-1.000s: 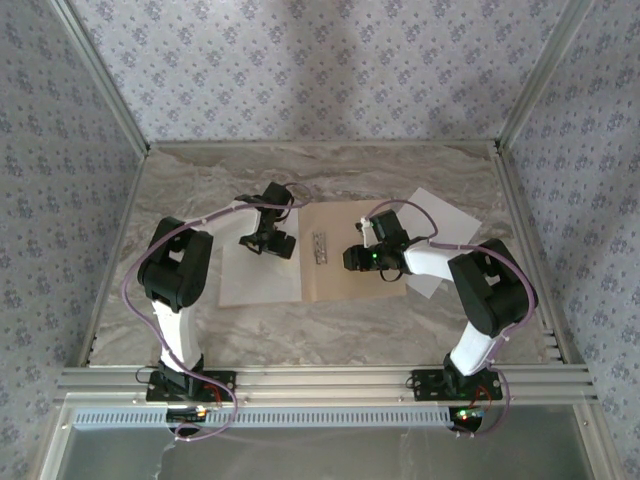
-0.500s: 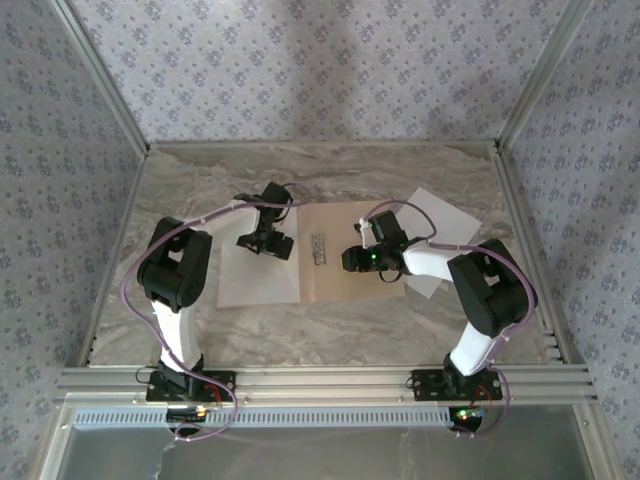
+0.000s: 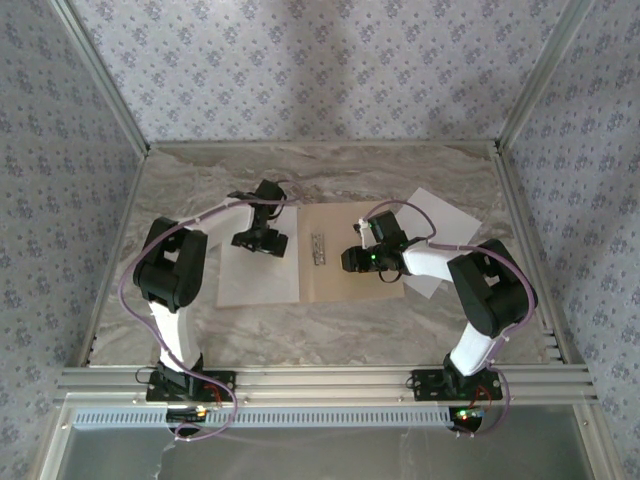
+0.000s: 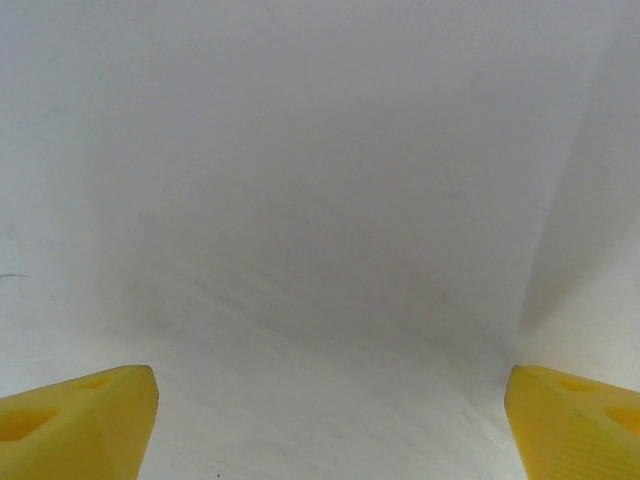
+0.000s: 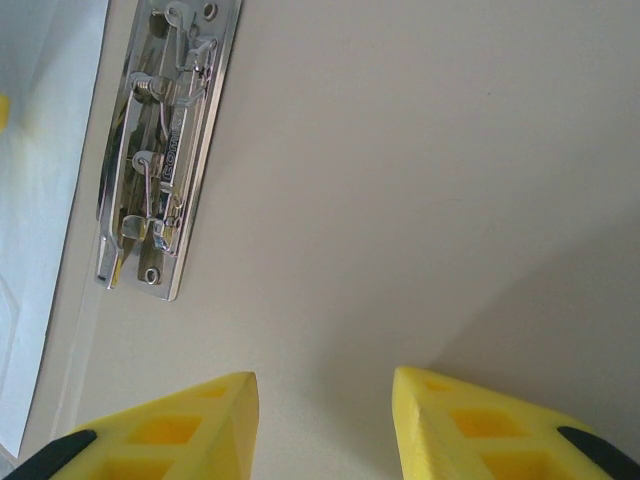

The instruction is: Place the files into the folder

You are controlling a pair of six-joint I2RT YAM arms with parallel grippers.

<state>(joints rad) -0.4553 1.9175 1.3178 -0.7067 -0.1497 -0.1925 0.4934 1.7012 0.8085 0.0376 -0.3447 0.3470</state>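
Observation:
The tan folder [image 3: 350, 285] lies open in the middle of the table, its metal clip [image 3: 320, 248] near the crease. One white file [image 3: 255, 285] lies flat left of the clip, and I cannot see the folder's left leaf under it. My left gripper [image 3: 262, 240] hovers over this sheet, open wide, and the white paper [image 4: 320, 200] spans the space between its yellow fingertips [image 4: 80, 420]. A second file [image 3: 445, 215] lies at the right, partly under the right arm. My right gripper [image 3: 355, 260] stands open over the bare tan leaf [image 5: 420, 180], beside the clip [image 5: 165, 150], holding nothing.
The marble table [image 3: 330, 170] is fenced by aluminium rails, with patterned walls on three sides. Both arm bases sit at the near edge. Bare tabletop lies behind and in front of the folder.
My left gripper has shifted slightly to the left and away over the white sheet. The right arm has stayed still.

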